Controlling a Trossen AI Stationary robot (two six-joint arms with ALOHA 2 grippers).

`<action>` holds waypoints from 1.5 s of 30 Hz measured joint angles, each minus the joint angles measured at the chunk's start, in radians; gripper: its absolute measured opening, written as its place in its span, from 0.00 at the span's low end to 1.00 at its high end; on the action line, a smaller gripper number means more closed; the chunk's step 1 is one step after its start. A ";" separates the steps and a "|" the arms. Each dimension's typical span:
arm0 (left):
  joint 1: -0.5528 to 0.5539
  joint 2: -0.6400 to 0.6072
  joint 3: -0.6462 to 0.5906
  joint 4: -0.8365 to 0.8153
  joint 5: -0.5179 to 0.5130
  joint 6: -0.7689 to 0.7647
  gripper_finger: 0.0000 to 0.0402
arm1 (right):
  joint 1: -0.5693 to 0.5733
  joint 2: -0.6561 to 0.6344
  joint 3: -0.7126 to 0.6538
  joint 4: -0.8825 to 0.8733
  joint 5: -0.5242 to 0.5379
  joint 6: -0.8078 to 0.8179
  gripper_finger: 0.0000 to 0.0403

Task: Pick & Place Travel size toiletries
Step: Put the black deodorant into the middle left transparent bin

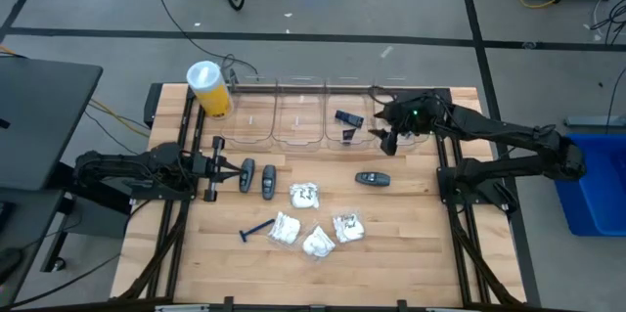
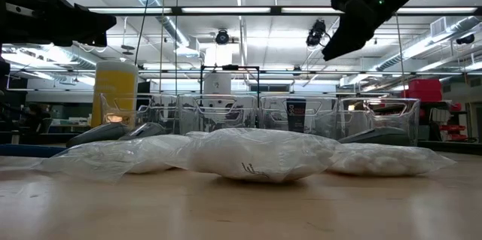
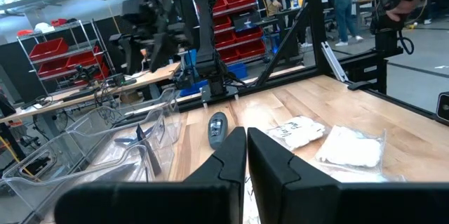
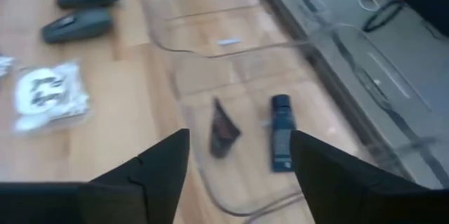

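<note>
Your toiletries are split between the clear bins and the open tabletop [image 1: 411, 234]. Two dark pieces [image 1: 347, 122] already lie in the third clear bin [image 1: 344, 114] from the yellow cylinder [image 1: 209, 89]; in the right wrist view they show as a tilted dark piece [image 4: 224, 127] and a blue-topped tube [image 4: 281, 132] lying flat, side by side but apart. Your right claw [image 1: 387, 136] hangs above the fourth bin, pointing toward the third, its fingers spread wide and holding nothing, with both pieces lying beyond the gap between them.

Out on the wood, one dark grey oval piece [image 1: 373, 178] lies just in front of the bins, near the right claw. Four white packets [image 1: 315, 222] cluster toward the middle, and a thin blue razor [image 1: 257, 229] lies just beside the leftmost packet. Two more dark grey oval pieces [image 1: 257, 177] lie side by side right in front of your left claw [image 1: 227, 167], well below its tips and not touching. That claw is closed on nothing, well above the tabletop's left side.
</note>
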State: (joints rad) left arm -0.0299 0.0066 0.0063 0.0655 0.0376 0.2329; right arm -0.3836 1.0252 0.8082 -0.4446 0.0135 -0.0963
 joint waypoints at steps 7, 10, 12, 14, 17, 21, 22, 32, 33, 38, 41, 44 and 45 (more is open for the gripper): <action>0.000 0.000 0.000 0.000 0.000 0.000 0.06 | 0.111 0.000 0.000 0.000 0.000 -0.036 0.75; 0.000 0.000 0.000 0.000 0.000 0.000 0.06 | 0.147 0.000 0.000 0.000 0.000 -0.036 0.77; 0.000 0.000 0.000 0.000 0.000 0.000 0.06 | 0.169 0.000 0.000 -0.002 0.001 -0.036 0.77; 0.000 0.000 0.000 0.000 0.000 0.000 0.06 | 0.190 0.000 -0.001 -0.002 0.002 -0.036 0.77; 0.000 0.000 0.000 0.000 0.000 0.000 0.06 | 0.226 0.001 -0.001 -0.008 0.004 -0.008 0.76; 0.000 0.000 0.000 0.000 0.000 0.000 0.06 | 0.290 0.020 -0.002 -0.012 0.038 0.078 0.74; 0.000 0.000 0.000 0.000 0.000 0.000 0.06 | 0.305 0.023 -0.002 -0.009 0.037 0.082 0.73; 0.000 0.000 0.000 0.000 0.000 0.000 0.06 | 0.404 0.082 -0.006 -0.012 0.038 0.089 0.76; 0.000 0.000 0.000 0.000 0.000 0.000 0.06 | 0.408 0.090 -0.016 -0.002 0.037 0.089 0.76; 0.000 0.000 0.000 0.000 0.000 0.000 0.06 | 0.417 0.129 -0.069 0.036 0.037 0.089 0.77; 0.000 0.000 0.000 0.000 0.000 0.000 0.06 | 0.422 0.156 -0.085 0.040 0.036 0.089 0.76; 0.000 0.000 0.000 0.000 0.000 0.000 0.06 | 0.424 0.167 -0.092 0.043 0.033 0.089 0.75; 0.000 0.000 0.000 0.000 0.000 0.000 0.06 | 0.424 0.167 -0.090 0.043 0.024 0.089 0.74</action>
State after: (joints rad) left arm -0.0299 0.0063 0.0063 0.0658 0.0376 0.2329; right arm 0.0400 1.1925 0.7178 -0.4012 0.0376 -0.0074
